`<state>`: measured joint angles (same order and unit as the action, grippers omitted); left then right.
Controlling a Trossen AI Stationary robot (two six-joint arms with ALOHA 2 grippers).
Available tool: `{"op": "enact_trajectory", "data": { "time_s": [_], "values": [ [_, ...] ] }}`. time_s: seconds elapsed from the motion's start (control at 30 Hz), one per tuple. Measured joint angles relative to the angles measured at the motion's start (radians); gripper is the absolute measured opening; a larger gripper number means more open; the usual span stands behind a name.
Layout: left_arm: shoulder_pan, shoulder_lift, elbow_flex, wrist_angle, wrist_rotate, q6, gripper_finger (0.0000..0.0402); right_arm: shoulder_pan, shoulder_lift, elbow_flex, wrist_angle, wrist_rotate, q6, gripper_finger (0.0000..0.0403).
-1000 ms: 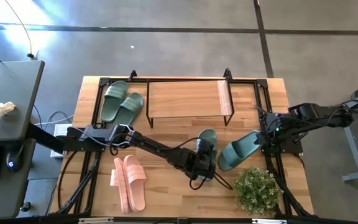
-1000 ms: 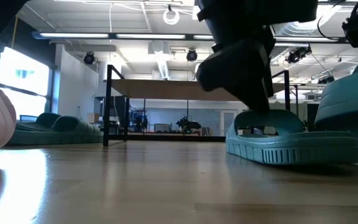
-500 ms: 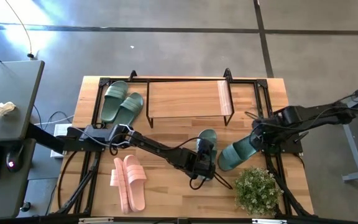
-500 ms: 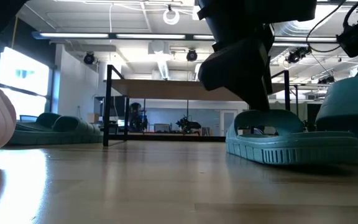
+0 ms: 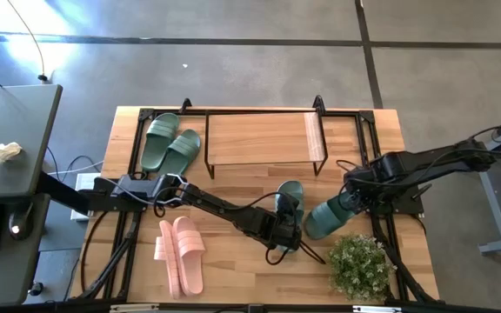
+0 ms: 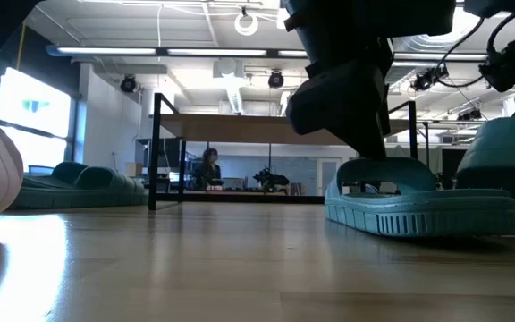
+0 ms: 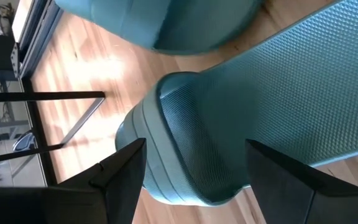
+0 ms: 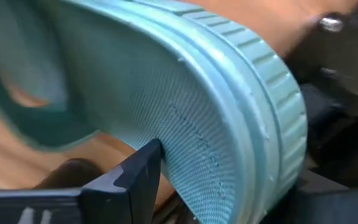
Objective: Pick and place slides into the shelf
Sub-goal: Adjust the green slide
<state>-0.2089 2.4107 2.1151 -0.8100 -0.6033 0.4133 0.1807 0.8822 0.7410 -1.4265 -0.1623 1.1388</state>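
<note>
One sage-green slide (image 5: 291,193) lies flat on the table in front of the shelf (image 5: 263,137). My left gripper (image 5: 287,216) is open above it, and its fingers straddle the slide's rounded end (image 7: 185,155). A second sage-green slide (image 5: 324,217) is tilted up in my right gripper (image 5: 352,198), which is shut on it. Another green pair (image 5: 169,143) lies flat on the table to the shelf's left. The pink pair (image 5: 179,252) lies near the table's near edge. My left gripper has one finger (image 7: 124,174) on each side of the slide's rounded end; whether they touch it I cannot tell. My right gripper pinches the second slide at its strapless end (image 8: 185,143), one finger (image 8: 135,171) on the textured footbed and the other under the sole. That end is raised and the strap end (image 5: 314,224) is low; the low view hides whether it rests on the table.
A potted plant (image 5: 358,265) stands near the table's near right corner, close below the held slide. The shelf's black frame legs (image 5: 322,161) stand just beyond both grippers. Bare tabletop (image 5: 233,261) lies between the pink pair and the plant.
My right gripper has turned and moved down a little, carrying the slide's held end with it. The slide stands steeper now, while its strap end has stayed about where it was. The gripper has kept its hold.
</note>
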Motion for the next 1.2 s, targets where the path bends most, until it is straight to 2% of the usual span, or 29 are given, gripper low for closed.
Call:
{"op": "enact_trajectory", "data": {
  "time_s": [0.13, 0.3, 0.67, 0.8, 0.93, 1.2],
  "values": [
    [0.0, 0.0, 0.0, 0.0, -0.014, 0.0, 0.0253, -0.003, 0.009, 0.021, -0.007, 0.015, -0.022, 0.0193],
    [0.0, 0.0, 0.0, -0.001, -0.014, -0.001, 0.0253, -0.003, 0.01, 0.084, -0.051, 0.085, 0.007, 0.0192],
    [0.0, 0.0, 0.0, -0.002, -0.018, -0.001, 0.0253, -0.003, 0.121, 0.084, 0.002, 0.037, -0.134, 0.0193],
    [0.0, 0.0, 0.0, -0.003, -0.018, 0.0, 0.0253, -0.001, 0.163, 0.084, 0.091, -0.032, -0.236, 0.0193],
    [0.0, 0.0, 0.0, -0.009, -0.018, 0.0, 0.0253, -0.007, 0.167, 0.084, 0.103, -0.021, -0.326, 0.0193],
    [0.0, 0.0, 0.0, -0.025, -0.018, -0.001, 0.0253, -0.01, 0.122, 0.083, 0.132, -0.051, -0.339, 0.0193]
  ]
}}
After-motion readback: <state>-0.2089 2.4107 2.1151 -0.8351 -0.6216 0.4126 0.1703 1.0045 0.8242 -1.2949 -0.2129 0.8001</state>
